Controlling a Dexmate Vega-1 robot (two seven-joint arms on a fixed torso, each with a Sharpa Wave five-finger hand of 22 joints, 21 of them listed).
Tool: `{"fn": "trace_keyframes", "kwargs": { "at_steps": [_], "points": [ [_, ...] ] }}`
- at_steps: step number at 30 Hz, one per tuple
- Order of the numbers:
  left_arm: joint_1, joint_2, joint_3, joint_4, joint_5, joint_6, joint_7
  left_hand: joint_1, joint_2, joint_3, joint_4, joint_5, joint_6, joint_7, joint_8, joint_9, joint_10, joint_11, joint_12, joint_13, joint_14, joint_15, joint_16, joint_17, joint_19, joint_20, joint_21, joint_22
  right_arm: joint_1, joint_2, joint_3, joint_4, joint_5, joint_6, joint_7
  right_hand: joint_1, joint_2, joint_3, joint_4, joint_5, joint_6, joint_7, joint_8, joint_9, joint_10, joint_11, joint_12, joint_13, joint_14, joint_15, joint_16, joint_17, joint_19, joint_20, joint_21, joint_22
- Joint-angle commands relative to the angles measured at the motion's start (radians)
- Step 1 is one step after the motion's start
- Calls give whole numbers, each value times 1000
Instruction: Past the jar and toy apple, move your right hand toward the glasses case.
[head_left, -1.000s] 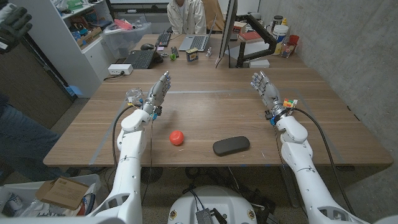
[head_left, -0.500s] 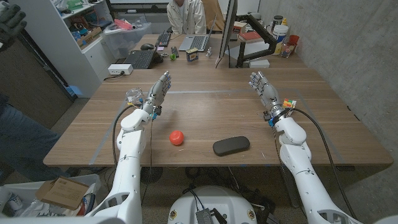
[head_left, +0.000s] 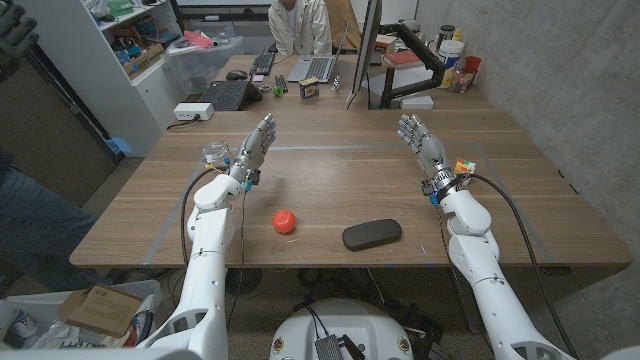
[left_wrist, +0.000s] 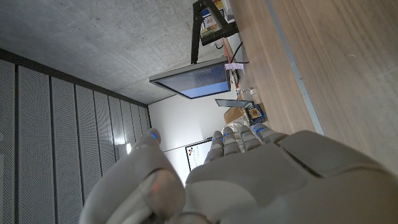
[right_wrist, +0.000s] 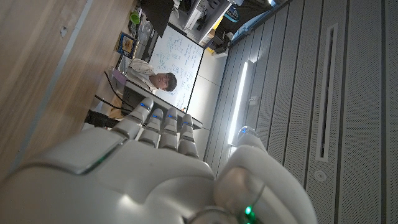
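Note:
A dark oval glasses case (head_left: 372, 234) lies near the table's front edge, right of centre. A red toy apple (head_left: 285, 221) sits to its left. A clear jar (head_left: 215, 155) stands at the left, just beside my left hand (head_left: 254, 148), which is raised off the table with fingers straight and apart, holding nothing. My right hand (head_left: 423, 146) is also raised and open, behind and to the right of the case, well apart from it. In the wrist views the left hand (left_wrist: 249, 174) and right hand (right_wrist: 149, 168) show from behind, fingers extended.
A small multicoloured cube (head_left: 463, 167) sits by my right wrist. At the far side of the table (head_left: 330, 185) stand a monitor (head_left: 366, 45), keyboards, a laptop and a seated person (head_left: 298, 22). Another person stands at the left edge. Shelves are at the far left.
My right hand has shifted slightly left and away from me. The left hand and the objects have not moved.

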Motion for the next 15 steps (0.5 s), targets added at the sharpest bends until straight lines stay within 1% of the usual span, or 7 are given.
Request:
{"fn": "trace_keyframes", "kwargs": {
  "at_steps": [1, 4, 8, 11, 12, 13, 15],
  "points": [
    [7, 3, 5, -13, 8, 10, 0, 8, 7, -2, -5, -4, 12, 1, 4, 3, -5, 0, 5, 2, -10, 5, 4, 5, -8, 10, 5, 3, -9, 1, -3, 4, 10, 42, 2, 10, -4, 0, -9, 7, 3, -17, -4, 4, 7, -16, 8, 1, 28, 8, 9, 3, 12, 20, 4, 4],
    [8, 3, 7, -15, 10, 11, 1, 8, 7, -3, -5, -5, 14, 1, 5, 3, -7, 0, 4, 2, -10, 6, 4, 5, -10, 12, 5, 3, -12, 3, -3, -1, 14, 48, 3, 12, -5, 0, -11, 8, 5, -24, -4, 4, 12, -25, 9, 1, 42, 17, 11, 3, 20, 32, 6, 4],
    [9, 4, 7, -17, 9, 9, 1, 8, 8, -3, -5, -6, 20, 2, 7, 3, -7, 0, 5, 2, -10, 6, 4, 5, -11, 13, 5, 3, -16, 2, -4, -6, 15, 61, 4, 13, -5, 0, -13, 9, 9, -32, -3, 4, 13, -30, 8, 1, 49, 25, 11, 2, 23, 38, 6, 4],
    [9, 3, 6, -19, 8, 8, 2, 8, 9, -4, -5, -7, 27, 4, 9, 3, -6, 1, 5, 2, -10, 7, 4, 5, -11, 13, 6, 4, -20, 3, -5, -11, 11, 68, 0, 14, -5, -1, -15, 10, 17, -42, -1, 5, 20, -47, 10, 1, 57, 28, 11, 2, 25, 41, 6, 4],
    [10, 3, 6, -20, 8, 8, 2, 9, 9, -4, -5, -7, 27, 4, 9, 3, -7, 0, 5, 2, -11, 6, 4, 5, -11, 13, 6, 4, -23, 1, -6, -14, 12, 69, 4, 14, -5, -1, -15, 10, 18, -45, 0, 5, 21, -48, 10, 1, 62, 32, 12, 2, 26, 42, 6, 4],
    [10, 4, 6, -20, 8, 7, 2, 9, 9, -4, -5, -7, 27, 5, 9, 3, -6, -1, 5, 2, -11, 4, 4, 5, -11, 13, 6, 4, -26, 2, -6, -18, 11, 68, 0, 14, -5, -1, -16, 10, 22, -50, 0, 5, 25, -64, 10, 1, 71, 41, 12, 2, 28, 47, 6, 4],
    [10, 3, 6, -21, 7, 6, 3, 9, 9, -4, -5, -8, 28, 5, 9, 3, -7, 0, 5, 2, -12, 4, 4, 5, -13, 15, 6, 4, -29, 2, -6, -19, 11, 72, 0, 15, -4, -1, -17, 11, 29, -56, 2, 5, 26, -70, 10, 1, 76, 44, 13, 2, 30, 50, 6, 5]
  ]
}}
